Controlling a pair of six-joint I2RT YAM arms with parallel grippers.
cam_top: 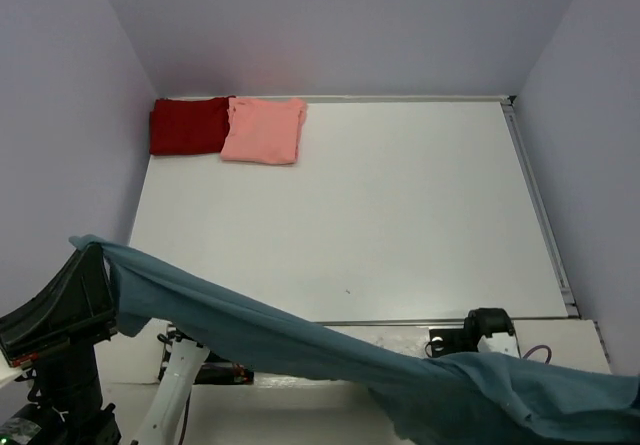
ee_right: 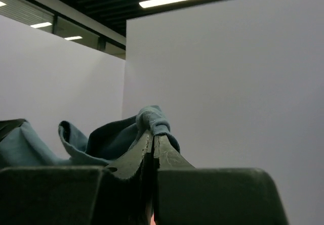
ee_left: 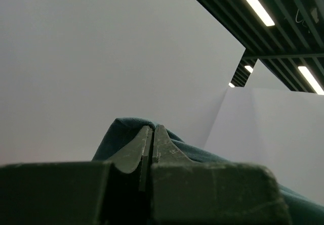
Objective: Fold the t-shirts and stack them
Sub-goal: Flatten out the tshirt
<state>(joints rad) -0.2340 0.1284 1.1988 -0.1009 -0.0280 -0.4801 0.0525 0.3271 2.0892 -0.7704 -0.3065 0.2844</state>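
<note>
The dark teal-blue t-shirt (cam_top: 300,340) hangs stretched in the air over the near table edge, from high at the left down to the bottom right. My left gripper (cam_top: 92,249) is raised and shut on one end of it; the left wrist view shows the jaws (ee_left: 152,130) closed on teal cloth (ee_left: 124,129). My right gripper (ee_right: 153,134) is shut on a bunched edge of the same shirt (ee_right: 154,119); in the top view it is out of the picture, past the right edge. The dark red t-shirt (cam_top: 187,125) and the salmon-pink t-shirt (cam_top: 264,130) lie folded side by side at the far left corner.
The white table (cam_top: 400,215) is walled in by pale panels at the left, back and right. The right arm's base (cam_top: 486,330) stands at the near edge, and the left arm's black wrist (cam_top: 55,310) is at the lower left.
</note>
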